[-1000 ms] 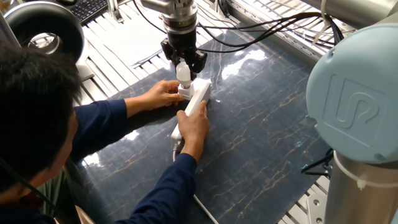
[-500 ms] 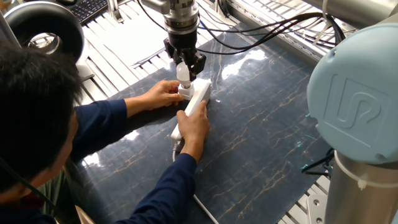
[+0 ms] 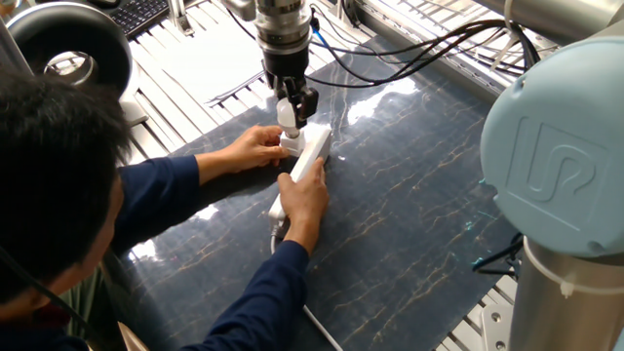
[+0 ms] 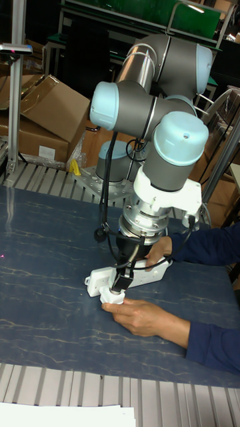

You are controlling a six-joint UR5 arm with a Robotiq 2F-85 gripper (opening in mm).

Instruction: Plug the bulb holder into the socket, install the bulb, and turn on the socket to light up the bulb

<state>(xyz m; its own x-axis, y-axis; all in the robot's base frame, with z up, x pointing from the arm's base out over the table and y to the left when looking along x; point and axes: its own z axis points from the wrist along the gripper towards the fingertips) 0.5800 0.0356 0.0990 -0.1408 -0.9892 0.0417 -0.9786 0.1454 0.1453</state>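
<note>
The white socket [image 3: 315,146] lies on the dark mat, with a person's right hand [image 3: 304,200] pressing on its near end. The small white bulb holder [image 3: 291,147] sits at the socket's far end, steadied by the person's left hand [image 3: 250,148]. The white bulb [image 3: 287,117] stands upright on the holder, dome up. My gripper [image 3: 292,107] comes straight down and is shut on the bulb. In the tall fixed view my gripper [image 4: 122,283] hides most of the bulb; the holder [image 4: 111,298] and the socket [image 4: 98,281] show below it.
The person's head [image 3: 49,175] and arms fill the left front. A second arm's large pale blue joint [image 3: 556,166] stands at the right. Black cables [image 3: 409,44] run across the back. Cardboard boxes [image 4: 47,113] lie behind the table.
My gripper has turned about its vertical axis with the bulb in it, so its fingers now look narrower. The hands, holder and socket stayed put.
</note>
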